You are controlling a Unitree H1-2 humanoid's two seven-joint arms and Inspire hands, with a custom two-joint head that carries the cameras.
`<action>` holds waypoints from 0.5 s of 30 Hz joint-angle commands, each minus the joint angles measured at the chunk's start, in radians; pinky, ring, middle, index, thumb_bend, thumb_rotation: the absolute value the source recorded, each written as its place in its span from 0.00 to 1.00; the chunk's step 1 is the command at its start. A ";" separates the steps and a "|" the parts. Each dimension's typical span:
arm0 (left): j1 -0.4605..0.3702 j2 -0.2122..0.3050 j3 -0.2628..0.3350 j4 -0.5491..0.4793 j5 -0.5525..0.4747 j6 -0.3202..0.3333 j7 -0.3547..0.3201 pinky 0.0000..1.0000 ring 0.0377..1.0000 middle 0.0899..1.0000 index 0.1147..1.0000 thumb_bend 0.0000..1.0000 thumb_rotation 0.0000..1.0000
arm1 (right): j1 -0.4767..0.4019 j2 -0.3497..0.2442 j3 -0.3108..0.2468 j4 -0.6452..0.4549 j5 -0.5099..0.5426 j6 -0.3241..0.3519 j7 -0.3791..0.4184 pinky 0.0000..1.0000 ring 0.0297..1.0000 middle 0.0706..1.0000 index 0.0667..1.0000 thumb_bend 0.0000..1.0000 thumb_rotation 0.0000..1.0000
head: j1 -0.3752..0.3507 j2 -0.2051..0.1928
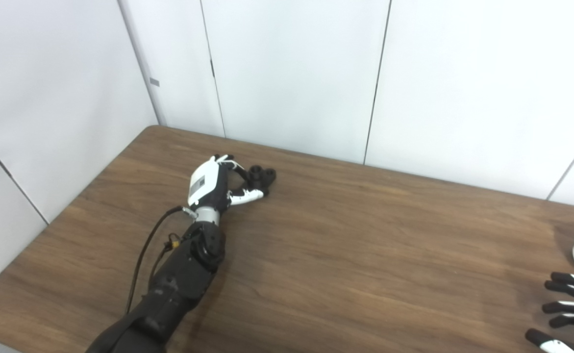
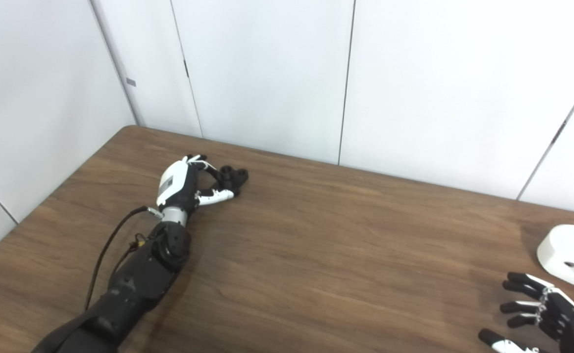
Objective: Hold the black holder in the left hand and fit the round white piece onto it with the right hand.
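Already left hand (image 2: pixel 181 184) around holder (image 2: pixel 232 176) (tabletop)

**Wide open middle, clutter only at the two ends**

You have a broad bare stretch of table (image 2: pixel 316 255) between the two hands, with nothing standing on it. At the far left, your left hand (image 2: pixel 181 184) and its forearm lie along the wood, fingers around the black holder (image 2: pixel 231 177), which still rests on the surface. Just behind them the white wall panels (image 2: pixel 267 73) close off the back edge, so there is little room beyond the holder. At the right edge, the round white piece (image 2: pixel 568 255) sits near your right hand (image 2: pixel 544 314), whose fingers are spread and empty. Nothing lies between them.
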 commanded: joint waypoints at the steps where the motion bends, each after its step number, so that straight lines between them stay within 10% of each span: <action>1: 0.029 0.000 -0.043 -0.038 -0.003 -0.029 -0.092 0.98 1.00 0.91 0.42 0.52 0.05 | -0.032 0.001 -0.004 -0.028 -0.002 -0.031 -0.015 0.45 0.55 0.68 0.69 0.72 0.14 | -0.018 0.001; 15: 0.149 -0.009 -0.164 -0.224 -0.062 -0.214 -0.349 1.00 1.00 0.94 0.42 0.52 0.06 | -0.051 0.013 0.004 -0.023 -0.009 -0.054 -0.018 0.46 0.56 0.70 0.70 0.73 0.16 | -0.148 0.016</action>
